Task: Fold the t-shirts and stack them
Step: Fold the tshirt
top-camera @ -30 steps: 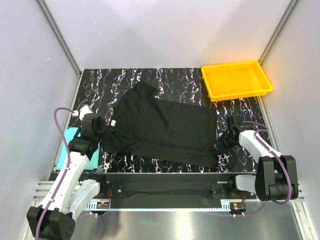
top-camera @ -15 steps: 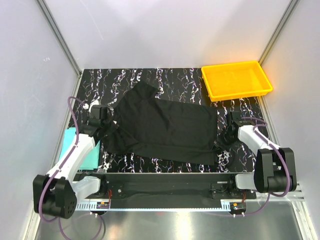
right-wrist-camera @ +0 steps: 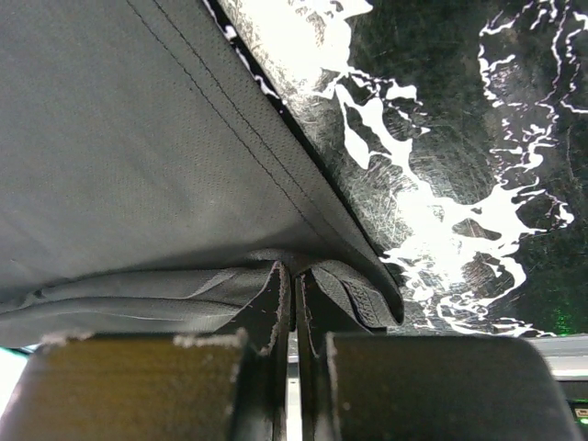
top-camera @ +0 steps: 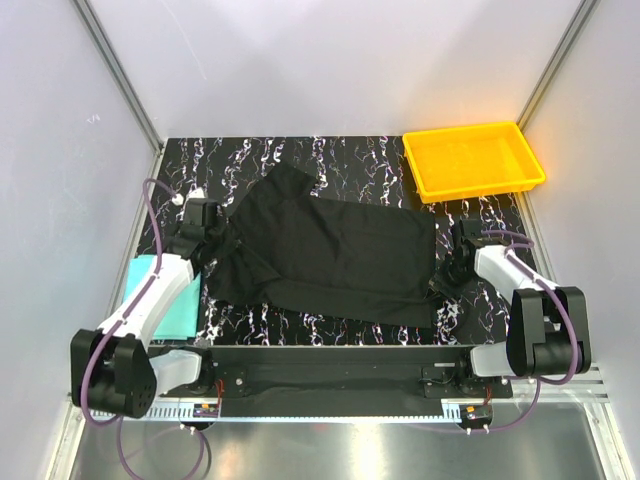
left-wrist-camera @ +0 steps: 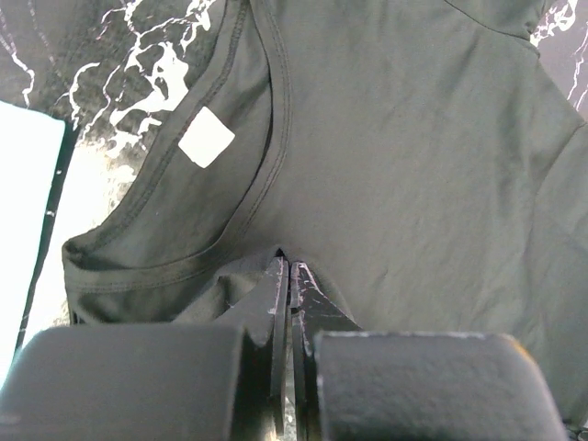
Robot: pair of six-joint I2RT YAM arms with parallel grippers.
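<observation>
Your left hand has its two fingers pressed together on a little fold of the black shirt, just below the neck hole. In the left wrist view, the small white label shows inside the neck, up and to the left of the fingers. Your right hand is pinched tight on the same black shirt, at the sewn edge on the other side. Some cloth bunches up around its fingertips. The black shirt lies spread out in the middle of the counter. It is mostly flat, with one sleeve pointing toward the far side, and it stretches from one hand to the other. The teal shirt lies at the left edge of the counter, on the near side, just beside the black shirt. Your left arm reaches over part of it. I cannot tell if the two shirts touch. The yellow tray sits at the far right corner of the counter, well apart from the teal shirt but close to the black one. The counter is black with white streaks like marble.
</observation>
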